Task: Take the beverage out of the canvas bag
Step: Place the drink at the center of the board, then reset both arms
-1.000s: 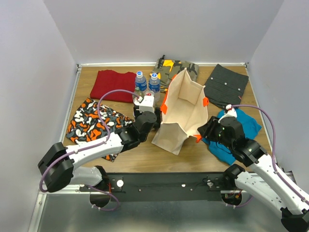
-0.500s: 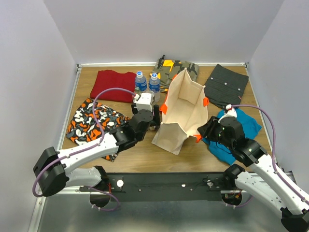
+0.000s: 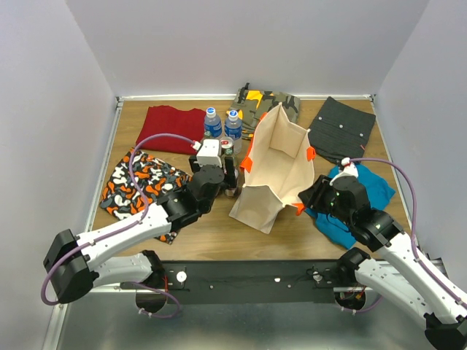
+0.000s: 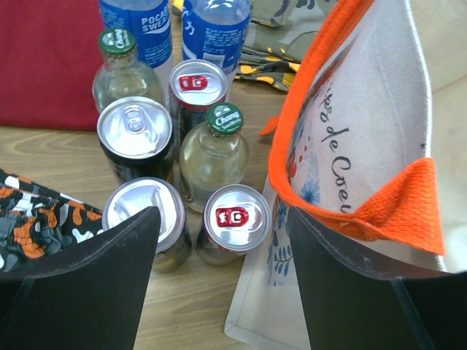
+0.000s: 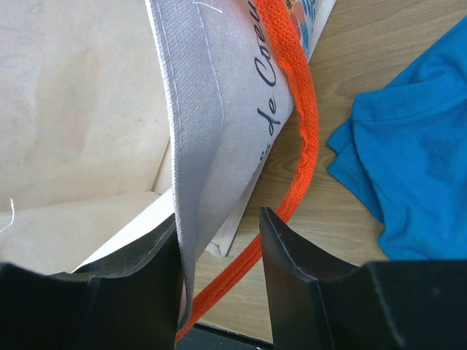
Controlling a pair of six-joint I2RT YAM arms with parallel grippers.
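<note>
The canvas bag [image 3: 281, 164] stands open mid-table, beige with orange handles; only bare cloth shows inside it. Left of it stands a cluster of drinks [image 3: 225, 142]: two blue-labelled bottles, two green-capped glass bottles and several cans. My left gripper [image 3: 230, 176] is open and empty on the near side of the cluster. In the left wrist view a red-tabbed can [image 4: 237, 219] stands on the table between its fingers [image 4: 109, 270], untouched, with the bag's wall [image 4: 343, 131] at the right. My right gripper [image 5: 219, 219] is open and straddles the bag's right wall [image 5: 219, 87] and orange handle [image 5: 299, 138].
Folded clothes lie around: red [image 3: 171, 127] at back left, orange-black patterned [image 3: 139, 182] at left, camouflage [image 3: 270, 102] behind the bag, dark grey [image 3: 343, 127] at back right, blue [image 3: 365, 189] beside my right arm. Grey walls enclose the table.
My left gripper has risen a little. The right arm and the bag have not moved.
</note>
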